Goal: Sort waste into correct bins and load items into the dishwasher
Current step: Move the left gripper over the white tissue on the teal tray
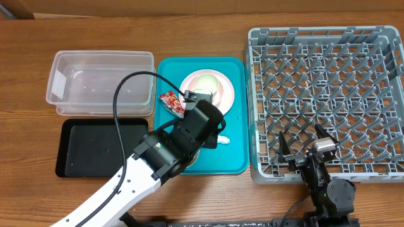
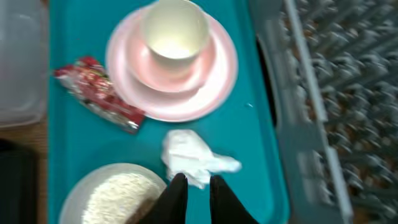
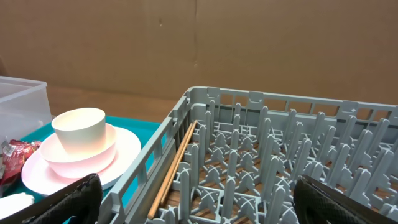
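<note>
Tissue (image 2: 194, 158) on teal tray (image 2: 261, 168), just beside rice bowl (image 2: 118, 193). Left hand (image 2: 195, 185) narrow, hovering above it. Once it's gripped, I'd lift straight, slow; thin pinch may slip. Right hand (image 1: 304, 145) wide, over rack (image 1: 328, 94).

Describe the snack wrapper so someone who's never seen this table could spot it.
Start at the teal tray in the middle of the table. Near its left edge, just left of the pink plate, lies the wrapper: small, crinkled, and the only red thing on it.
</note>
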Tool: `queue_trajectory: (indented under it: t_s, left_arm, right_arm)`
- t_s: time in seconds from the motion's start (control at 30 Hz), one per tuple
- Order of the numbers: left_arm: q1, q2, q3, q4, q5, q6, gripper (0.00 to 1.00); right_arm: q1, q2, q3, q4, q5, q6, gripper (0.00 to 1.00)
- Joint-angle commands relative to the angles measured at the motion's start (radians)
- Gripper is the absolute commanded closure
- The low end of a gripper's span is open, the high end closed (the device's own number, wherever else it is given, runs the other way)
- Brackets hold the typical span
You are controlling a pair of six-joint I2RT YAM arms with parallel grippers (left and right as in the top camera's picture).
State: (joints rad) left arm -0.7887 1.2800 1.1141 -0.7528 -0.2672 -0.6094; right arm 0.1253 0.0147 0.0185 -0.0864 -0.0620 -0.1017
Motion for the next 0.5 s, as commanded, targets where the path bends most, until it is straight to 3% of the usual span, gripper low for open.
queue_trajectory:
  t_s: [0.0,0.47]
  left_arm:
    - [-0.003,0.050,0.014,0.002,-0.155,-0.005,0.82]
    - [-0.004,0.267,0.014,0.112,-0.151,0.089,0.77]
  right_arm:
    - [0.005,-0.012,-0.011,0.006,0.009,0.000,0.00]
    - [0.005,-0.012,-0.011,0.006,0.009,0.000,0.00]
